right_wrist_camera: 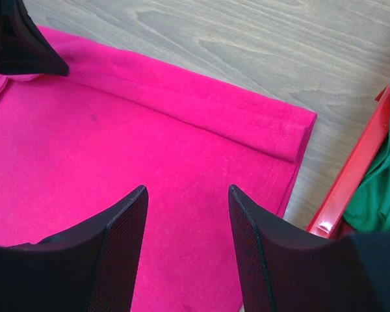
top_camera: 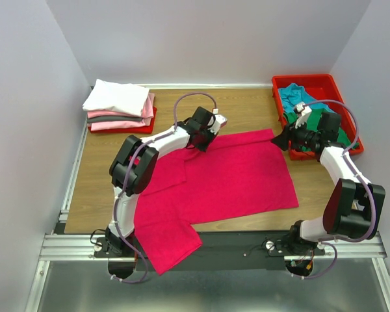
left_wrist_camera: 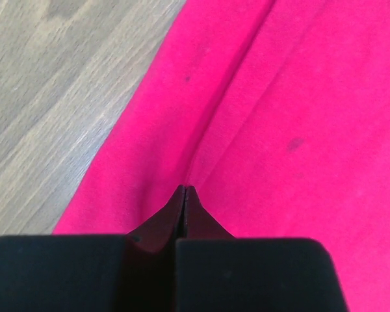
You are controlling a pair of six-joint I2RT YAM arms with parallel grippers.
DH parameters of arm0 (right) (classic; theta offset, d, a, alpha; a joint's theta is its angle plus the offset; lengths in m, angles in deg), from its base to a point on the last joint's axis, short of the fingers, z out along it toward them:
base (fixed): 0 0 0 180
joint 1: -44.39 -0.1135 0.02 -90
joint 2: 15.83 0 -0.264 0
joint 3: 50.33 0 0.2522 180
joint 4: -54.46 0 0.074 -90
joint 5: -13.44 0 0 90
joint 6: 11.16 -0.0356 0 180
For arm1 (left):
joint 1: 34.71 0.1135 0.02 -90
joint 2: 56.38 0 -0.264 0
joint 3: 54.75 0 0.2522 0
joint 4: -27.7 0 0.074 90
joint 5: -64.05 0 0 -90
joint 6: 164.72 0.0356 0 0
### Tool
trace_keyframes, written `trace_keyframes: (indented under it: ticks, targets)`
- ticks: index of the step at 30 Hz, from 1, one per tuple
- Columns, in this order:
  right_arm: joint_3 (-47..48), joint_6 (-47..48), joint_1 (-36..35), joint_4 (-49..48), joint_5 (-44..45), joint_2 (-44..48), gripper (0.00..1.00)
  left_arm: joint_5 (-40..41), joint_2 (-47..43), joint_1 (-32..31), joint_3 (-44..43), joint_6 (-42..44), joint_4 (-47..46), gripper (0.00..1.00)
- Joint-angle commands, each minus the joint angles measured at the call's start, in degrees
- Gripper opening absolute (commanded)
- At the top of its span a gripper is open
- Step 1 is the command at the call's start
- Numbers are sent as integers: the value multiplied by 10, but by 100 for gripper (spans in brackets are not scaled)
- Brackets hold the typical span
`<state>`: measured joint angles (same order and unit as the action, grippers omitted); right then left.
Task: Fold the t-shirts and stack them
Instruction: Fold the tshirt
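Observation:
A crimson-pink t-shirt [top_camera: 234, 175] lies spread on the wooden table [top_camera: 247, 107], with one sleeve hanging over the near edge. My left gripper [top_camera: 203, 138] is down on its far left edge. In the left wrist view the gripper [left_wrist_camera: 184, 189] is shut, and a crease in the crimson-pink t-shirt [left_wrist_camera: 299, 104] runs straight into the tips. My right gripper [top_camera: 281, 140] hovers over the shirt's far right corner. In the right wrist view the gripper [right_wrist_camera: 185, 195] is open above the flat crimson-pink t-shirt [right_wrist_camera: 149, 130], gripping nothing.
Folded white, grey and pale pink t-shirts [top_camera: 120, 104] are stacked on a red tray [top_camera: 153, 123] at the back left. A second red tray [top_camera: 318, 81] at the back right holds a teal shirt [top_camera: 292, 96] and a green shirt [top_camera: 315, 117]. Its rim [right_wrist_camera: 351, 175] stands close beside my right gripper.

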<state>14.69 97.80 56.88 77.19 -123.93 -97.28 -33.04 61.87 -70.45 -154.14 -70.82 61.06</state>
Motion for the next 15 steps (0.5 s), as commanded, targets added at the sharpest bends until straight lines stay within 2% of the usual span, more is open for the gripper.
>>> trace_keyframes:
  ticks: [1, 3, 5, 6, 7, 15]
  targets:
    - [15, 6, 5, 10, -7, -6, 60, -61, -54, -5, 22, 16, 12, 0]
    - [15, 7, 5, 10, -6, -6, 60, -146, -69, -9, 34, 41, 32, 15]
    - [16, 7, 5, 10, -5, -9, 60, -163, -68, -13, 37, 44, 77, 44]
    - [16, 8, 5, 10, -5, -12, 60, -118, -77, -13, 43, 36, 79, 58]
    - [16, 8, 5, 11, -5, -13, 60, -102, -86, -13, 60, 27, 66, 63]
    - [41, 11, 5, 28, 9, -35, 60, 66, -263, -11, 114, -62, -41, 69]
